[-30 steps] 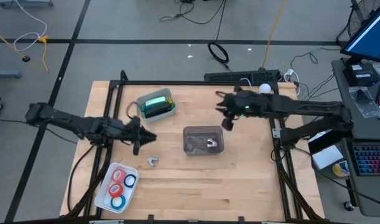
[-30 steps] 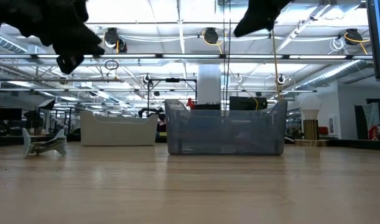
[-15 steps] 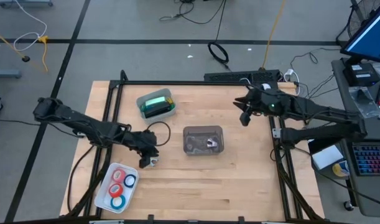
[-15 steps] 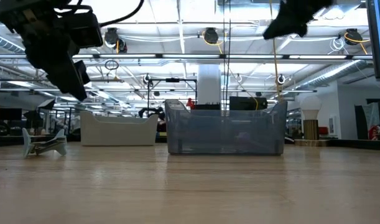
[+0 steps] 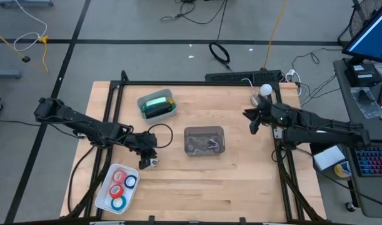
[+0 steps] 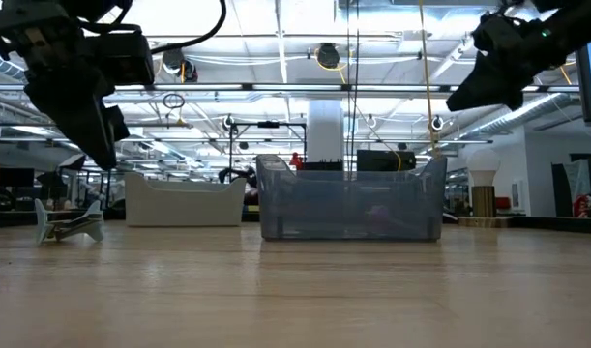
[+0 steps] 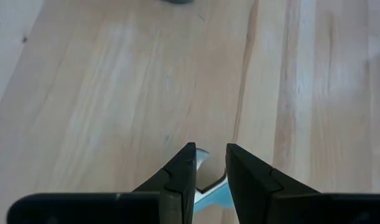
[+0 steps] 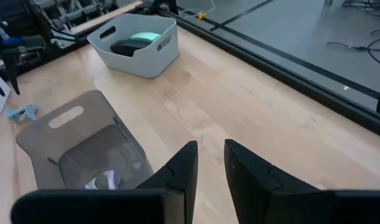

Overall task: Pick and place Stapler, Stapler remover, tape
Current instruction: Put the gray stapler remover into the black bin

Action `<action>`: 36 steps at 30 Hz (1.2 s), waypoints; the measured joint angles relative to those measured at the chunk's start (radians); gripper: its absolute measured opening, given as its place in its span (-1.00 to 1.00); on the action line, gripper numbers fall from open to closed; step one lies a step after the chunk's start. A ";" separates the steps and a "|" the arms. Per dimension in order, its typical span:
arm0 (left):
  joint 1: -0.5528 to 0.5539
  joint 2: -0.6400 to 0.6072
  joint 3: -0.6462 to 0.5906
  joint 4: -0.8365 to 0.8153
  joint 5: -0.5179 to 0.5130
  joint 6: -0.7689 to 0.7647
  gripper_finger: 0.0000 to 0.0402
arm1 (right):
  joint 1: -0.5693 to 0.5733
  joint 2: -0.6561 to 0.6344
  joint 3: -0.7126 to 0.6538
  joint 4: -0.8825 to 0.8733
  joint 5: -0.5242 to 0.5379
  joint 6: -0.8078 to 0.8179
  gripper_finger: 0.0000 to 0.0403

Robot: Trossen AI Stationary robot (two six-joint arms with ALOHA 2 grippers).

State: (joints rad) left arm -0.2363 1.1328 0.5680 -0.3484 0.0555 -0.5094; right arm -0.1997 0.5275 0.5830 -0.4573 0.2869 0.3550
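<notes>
My left gripper [image 5: 149, 161] hangs over the pale-blue staple remover [image 7: 209, 188], fingers a narrow gap apart and holding nothing. The mint stapler [image 5: 156, 104] lies in the white bin [image 5: 142, 112] beyond it; the tape rolls [image 5: 118, 184] fill the tray [image 5: 100, 198] beside it.

My right gripper [image 5: 254, 120], slightly parted and empty, is moving well off, past the grey bin [image 5: 204, 130].

- Three bins on the desk [image 5: 241, 187]: white bin [image 5: 157, 106], grey bin [image 5: 204, 140], white tray [image 5: 102, 195];
- four tape [image 5: 119, 185] rolls;
- one stapler [image 5: 155, 104];
- two stapler removers [image 5: 153, 162];
- two arms.
</notes>
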 joint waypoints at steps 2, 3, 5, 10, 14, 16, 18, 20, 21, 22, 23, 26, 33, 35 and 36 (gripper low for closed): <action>0.000 0.000 0.000 -0.001 0.004 -0.004 -0.56 | 0.000 -0.038 -0.026 0.003 0.000 0.000 -0.65; 0.000 0.000 0.000 -0.001 0.008 -0.008 -0.56 | 0.000 -0.055 -0.040 -0.001 -0.001 0.000 -0.65; 0.000 0.000 0.000 -0.001 0.009 -0.009 -0.56 | 0.000 -0.087 -0.061 -0.001 -0.002 0.002 -0.65; 0.000 0.000 -0.001 -0.024 0.017 -0.010 -0.56 | 0.000 -0.152 -0.088 -0.007 0.001 -0.006 -0.65; 0.000 0.000 -0.001 -0.030 0.019 -0.009 -0.56 | 0.000 -0.174 -0.100 -0.011 -0.001 0.082 -0.65; 0.000 0.000 -0.001 -0.030 0.019 -0.002 -0.56 | 0.000 -0.176 -0.106 -0.010 -0.004 0.126 -0.65; 0.000 0.000 -0.001 -0.030 0.019 0.009 -0.56 | 0.000 -0.177 -0.112 -0.008 -0.050 0.097 -0.65; 0.000 0.000 -0.001 -0.030 0.018 0.021 -0.56 | 0.000 -0.176 -0.126 0.020 -0.123 0.049 -0.65; 0.000 0.000 -0.001 -0.030 0.018 0.029 -0.56 | 0.000 -0.176 -0.135 0.048 -0.168 0.028 -0.65; 0.000 0.000 -0.001 -0.030 0.018 0.036 -0.56 | 0.000 -0.178 -0.145 0.078 -0.213 0.010 -0.65; 0.000 0.000 -0.001 -0.030 0.018 0.042 -0.56 | 0.000 -0.183 -0.159 0.108 -0.250 -0.004 -0.65; 0.000 0.003 -0.001 -0.029 0.018 0.076 -0.56 | 0.000 -0.198 -0.211 0.228 -0.331 -0.018 -0.65; 0.000 0.049 -0.001 -0.076 0.015 0.210 -0.56 | 0.000 -0.247 -0.378 0.518 -0.445 0.053 -0.65; 0.000 0.067 -0.002 -0.074 0.014 0.231 -0.56 | 0.000 -0.261 -0.424 0.602 -0.469 0.077 -0.65; 0.000 0.075 -0.002 -0.072 0.014 0.241 -0.56 | 0.000 -0.267 -0.448 0.641 -0.474 0.084 -0.65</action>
State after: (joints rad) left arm -0.2361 1.2078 0.5663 -0.4203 0.0700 -0.2684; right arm -0.1993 0.2603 0.1353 0.1836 -0.1876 0.4387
